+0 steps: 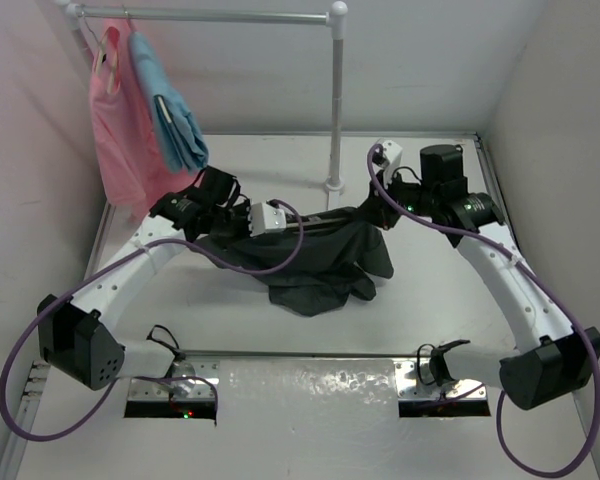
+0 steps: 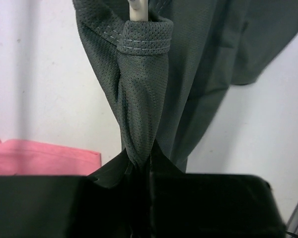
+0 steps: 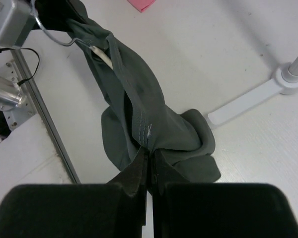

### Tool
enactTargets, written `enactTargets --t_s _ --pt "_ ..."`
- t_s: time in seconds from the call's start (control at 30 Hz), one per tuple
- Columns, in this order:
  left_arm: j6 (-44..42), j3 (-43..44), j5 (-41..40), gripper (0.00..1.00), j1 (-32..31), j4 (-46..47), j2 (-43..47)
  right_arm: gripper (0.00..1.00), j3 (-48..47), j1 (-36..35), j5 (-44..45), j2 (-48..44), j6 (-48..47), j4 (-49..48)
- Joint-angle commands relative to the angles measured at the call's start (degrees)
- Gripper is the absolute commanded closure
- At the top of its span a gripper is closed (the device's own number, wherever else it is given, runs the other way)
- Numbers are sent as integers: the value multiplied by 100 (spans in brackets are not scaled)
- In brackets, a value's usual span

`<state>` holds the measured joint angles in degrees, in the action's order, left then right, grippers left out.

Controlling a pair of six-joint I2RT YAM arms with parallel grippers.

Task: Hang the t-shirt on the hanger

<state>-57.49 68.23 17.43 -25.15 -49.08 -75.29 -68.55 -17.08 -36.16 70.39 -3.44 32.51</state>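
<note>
The dark grey t-shirt hangs bunched between my two grippers above the table. My left gripper is shut on a gathered fold of it. Just beyond that fold, a pale beige hanger arm sticks out of a stitched hem. My right gripper is shut on the shirt's seamed edge. In the right wrist view the shirt stretches away to the hanger arm and its thin wire hook. Most of the hanger is hidden in the cloth.
A grey pipe rail stands at the back on a post with a white foot. A pink garment and a light blue garment hang at its left end. Pink cloth shows beside my left gripper.
</note>
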Motion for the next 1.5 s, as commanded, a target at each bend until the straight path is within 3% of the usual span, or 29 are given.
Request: enactTargets --t_s 0.0,0.1,0.17,0.2,0.27,0.33,0.4,0.43,0.47,0.53,0.77,0.9,1.03,1.17,1.2,1.23,1.3,1.4,1.47 --pt "10 357 505 100 -78 -39 67 100 -132 -58 -296 229 45 -307" --pt "-138 577 840 100 -297 -365 32 97 -245 -251 -154 571 151 -482" --pt "-235 630 963 100 -315 -575 23 79 -342 -357 -49 721 299 -675" --pt "-253 674 1051 100 -315 -629 31 56 -526 -366 117 878 300 -667" --pt "-253 674 1139 100 -315 -752 75 44 -851 -366 241 1037 73 -238" --pt "-254 622 1289 100 -280 -822 128 39 -1300 -366 164 1099 -155 -53" --pt "-245 534 1472 100 -158 -831 155 42 -1327 -401 -196 1039 -192 -165" --pt "-253 482 1535 100 -88 -796 163 49 -1240 -540 -416 942 -209 -392" --pt "-262 394 1579 100 -26 -770 172 64 -1152 -646 -792 907 -296 -438" --pt "-280 314 1658 100 124 -709 163 69 -880 -988 -831 862 -734 -238" --pt "-201 463 1957 100 194 -664 172 63 -738 -1508 -735 1477 -1159 300" --pt "-262 507 2010 100 194 -734 207 62 -493 -1623 -146 1513 -904 -278" --pt "-350 455 1966 100 194 -761 269 65 -282 -1640 -189 1539 -597 -772" --pt "-201 463 1975 100 194 -674 295 79 -176 -1667 -172 1688 -508 -834" --pt "-140 481 1983 100 212 -621 287 92 -158 -1667 -146 1715 -439 -852" --pt "-131 481 1983 100 212 -612 286 100 -141 -1667 -137 1706 -421 -852" --pt "35 490 1853 100 212 -541 286 100 -27 -1667 -67 1479 -455 -887" --pt "-103 516 1334 70 229 -856 260 100 62 -1474 127 1171 -779 -529" --pt "-314 507 1106 67 378 -1059 286 100 -35 -1089 -353 1021 -947 -177"
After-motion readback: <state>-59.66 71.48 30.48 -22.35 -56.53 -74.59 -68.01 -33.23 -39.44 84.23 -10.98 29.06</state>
